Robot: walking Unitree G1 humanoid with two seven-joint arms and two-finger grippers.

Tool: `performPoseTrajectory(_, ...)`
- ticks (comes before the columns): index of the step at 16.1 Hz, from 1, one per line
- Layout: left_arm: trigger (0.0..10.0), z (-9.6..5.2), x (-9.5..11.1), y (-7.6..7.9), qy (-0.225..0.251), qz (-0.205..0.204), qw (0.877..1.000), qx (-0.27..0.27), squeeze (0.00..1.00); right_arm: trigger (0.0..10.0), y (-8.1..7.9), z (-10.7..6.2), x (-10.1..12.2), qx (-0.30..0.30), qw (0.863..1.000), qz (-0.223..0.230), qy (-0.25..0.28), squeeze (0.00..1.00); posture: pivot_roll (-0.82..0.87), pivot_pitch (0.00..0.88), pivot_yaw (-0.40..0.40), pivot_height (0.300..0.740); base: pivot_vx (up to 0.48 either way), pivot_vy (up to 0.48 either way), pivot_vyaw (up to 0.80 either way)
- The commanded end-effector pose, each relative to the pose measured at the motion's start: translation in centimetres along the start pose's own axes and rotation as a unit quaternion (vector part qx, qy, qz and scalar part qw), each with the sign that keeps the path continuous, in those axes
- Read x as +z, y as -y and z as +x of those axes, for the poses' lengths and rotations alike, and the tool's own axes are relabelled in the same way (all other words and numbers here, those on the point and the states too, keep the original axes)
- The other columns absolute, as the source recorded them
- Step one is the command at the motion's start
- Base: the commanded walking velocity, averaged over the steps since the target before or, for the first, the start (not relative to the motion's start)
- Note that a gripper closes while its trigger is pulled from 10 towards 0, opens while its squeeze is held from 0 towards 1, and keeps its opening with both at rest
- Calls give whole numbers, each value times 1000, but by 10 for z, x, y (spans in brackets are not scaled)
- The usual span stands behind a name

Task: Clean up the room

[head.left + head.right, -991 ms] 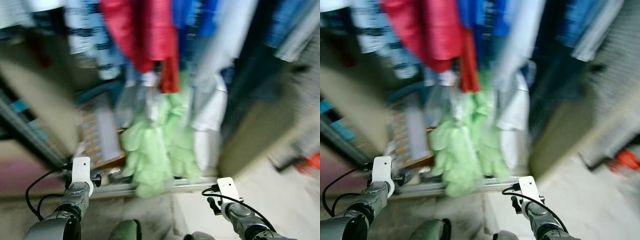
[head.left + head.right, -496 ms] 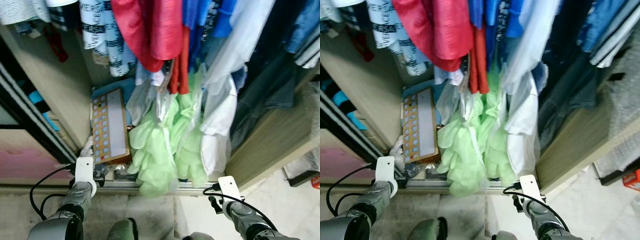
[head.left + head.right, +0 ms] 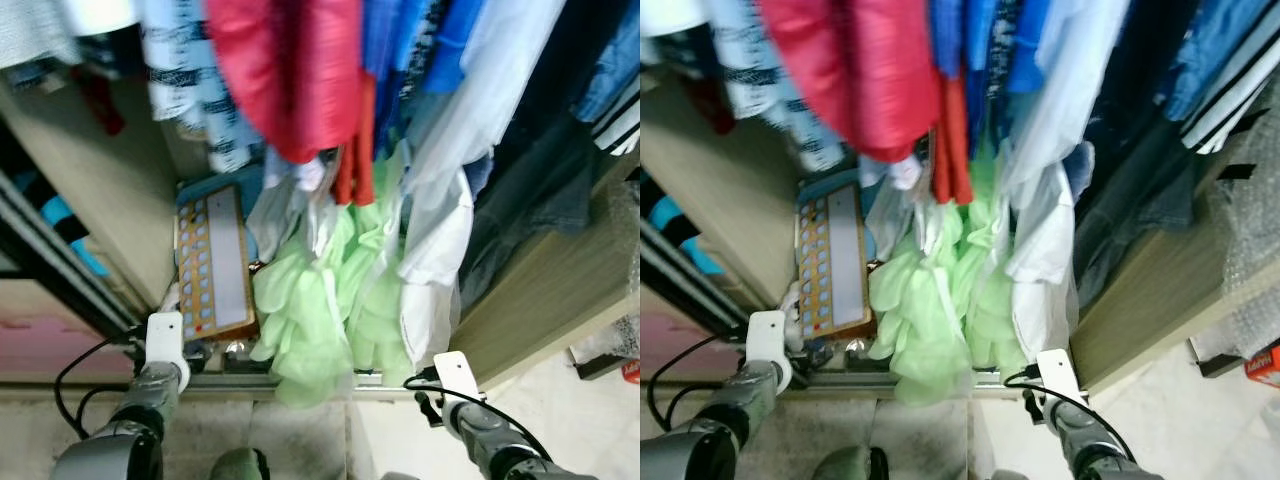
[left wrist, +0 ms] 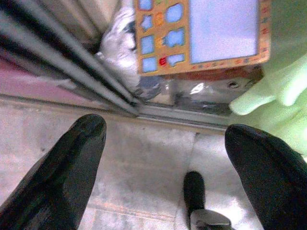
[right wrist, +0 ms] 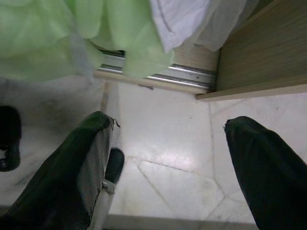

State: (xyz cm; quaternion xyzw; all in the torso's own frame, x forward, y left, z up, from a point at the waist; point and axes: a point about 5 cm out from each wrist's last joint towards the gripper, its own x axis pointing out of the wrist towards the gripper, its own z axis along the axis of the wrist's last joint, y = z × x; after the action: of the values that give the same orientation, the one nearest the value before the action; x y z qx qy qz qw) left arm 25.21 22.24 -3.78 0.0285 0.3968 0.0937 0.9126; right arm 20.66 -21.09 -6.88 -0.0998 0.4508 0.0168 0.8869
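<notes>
Pale green garment (image 3: 310, 320) spills over the metal wardrobe track (image 5: 158, 76), hanging too low. Left gripper (image 4: 165, 163) and right gripper (image 5: 168, 158) hang near, released, empty.

arms: silver, ribbed | wrists: white camera blocks; black cables | fingers (image 4: 53, 177): long, black, rounded

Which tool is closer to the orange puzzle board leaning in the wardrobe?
Left. The left tool hangs open just in front of the orange puzzle board, by the sliding track. The right tool is open too, off across the green garment.
</notes>
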Motion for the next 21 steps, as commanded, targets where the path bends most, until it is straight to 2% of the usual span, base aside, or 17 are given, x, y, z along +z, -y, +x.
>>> performPoseTrajectory(1, 10000, 0, -3, -3, -6, -1, 1000, 0, 0, 10000, 0, 0, 0, 3, 1000, -7, -3, 0, -5, 36, -22, 740, 322, 0, 0)
performPoseTrajectory(12, 10000, 0, -3, -4, -10, -3, 1000, 1, 0, 10000, -1, 0, 1, 6, 1000, -14, -3, 0, -6, 39, -21, 740, 310, 0, 0)
performPoseTrajectory(17, 10000, 0, -3, -6, -12, 5, 1000, 14, 0, 10000, -2, 0, 2, 10, 1000, -19, 1, 0, -5, 38, -20, 740, 0, 0, 511)
performPoseTrajectory(21, 10000, 0, -4, -7, -19, 2, 1000, 25, 0, 10000, -1, 0, 2, 10, 1000, -23, 0, 0, -5, 38, -20, 740, 0, 0, 0)
